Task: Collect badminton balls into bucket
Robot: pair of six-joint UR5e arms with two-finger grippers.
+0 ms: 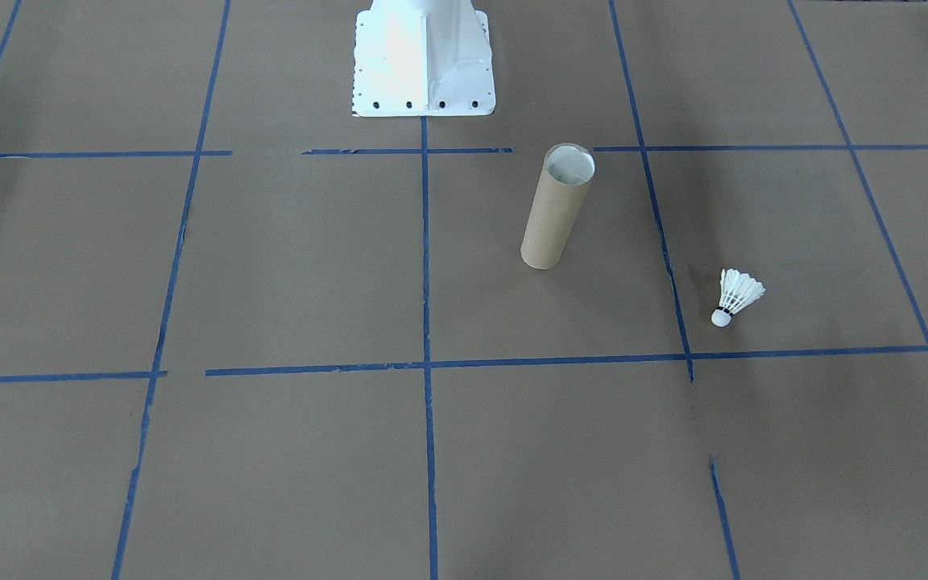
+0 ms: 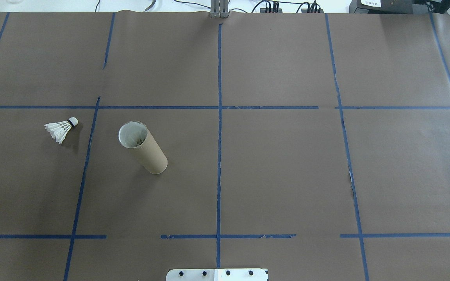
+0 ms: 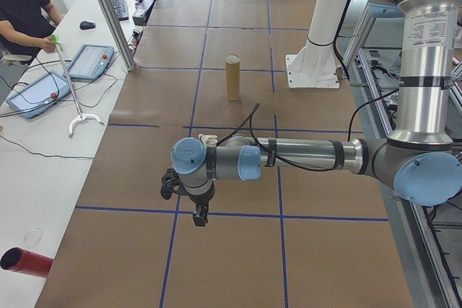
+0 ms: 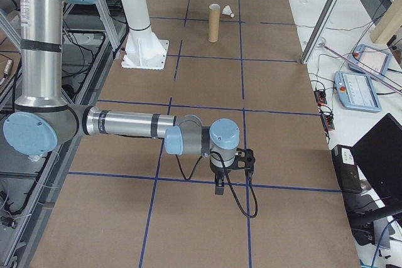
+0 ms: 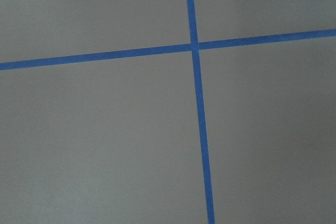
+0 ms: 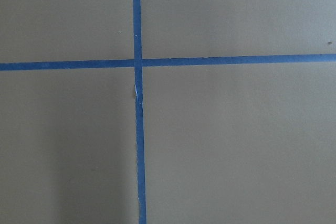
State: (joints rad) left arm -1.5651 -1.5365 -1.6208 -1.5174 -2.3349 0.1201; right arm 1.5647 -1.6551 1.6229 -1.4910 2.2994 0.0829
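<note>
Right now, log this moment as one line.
shuttlecock: on table, left of tube | tube: upright, open | end effectors: away from both, state unclear | phase: pre-grasp

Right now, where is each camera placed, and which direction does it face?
Front-facing: opposite the robot, looking down at tube, shuttlecock, pedestal; no arms.
Overhead: behind the robot, same tube and shuttlecock; no arms.
Left side: table end, near left arm, a person.
Right side: opposite end, near right arm.
Wrist views: straight down on tape crosses; no end effector.
Both side views share the tube.

Shuttlecock left of tube
</note>
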